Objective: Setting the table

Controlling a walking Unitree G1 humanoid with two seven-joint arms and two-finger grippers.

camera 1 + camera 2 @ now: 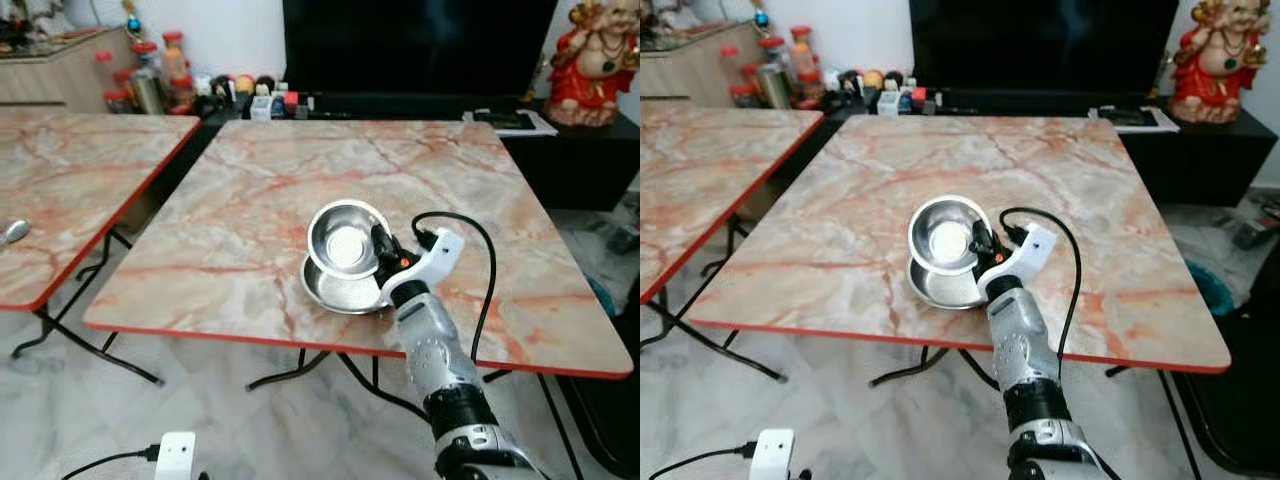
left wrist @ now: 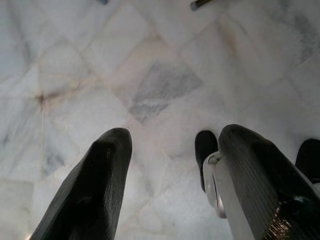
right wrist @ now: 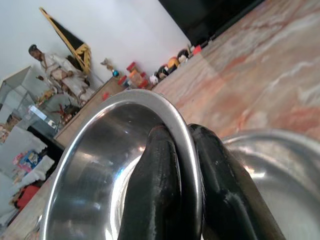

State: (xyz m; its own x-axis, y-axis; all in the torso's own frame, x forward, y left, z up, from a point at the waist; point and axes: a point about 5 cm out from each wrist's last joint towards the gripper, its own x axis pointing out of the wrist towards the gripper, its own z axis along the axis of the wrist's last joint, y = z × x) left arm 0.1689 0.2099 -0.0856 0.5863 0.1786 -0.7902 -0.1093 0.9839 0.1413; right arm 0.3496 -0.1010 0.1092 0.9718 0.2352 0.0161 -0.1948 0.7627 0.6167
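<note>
right gripper (image 1: 380,247) pinches the rim of the steel bowl (image 1: 343,237) — tilted, held above a second bowl (image 1: 340,285) near the marble table (image 1: 250,190) front edge. left gripper (image 2: 170,185) hangs spread over the floor (image 2: 150,75).

Bright, even light — soft wrist-view blur

Look at the steel bowl (image 1: 342,238) above the marble table (image 1: 250,210): its near side covers part of the plate (image 1: 335,287) under it, and the right gripper (image 1: 380,250) hides the bowl's right rim. Left of that table you see a second table (image 1: 60,190) cut off by the edge. Behind it, the small jars (image 1: 150,70) are too tiny to tell apart.
</note>
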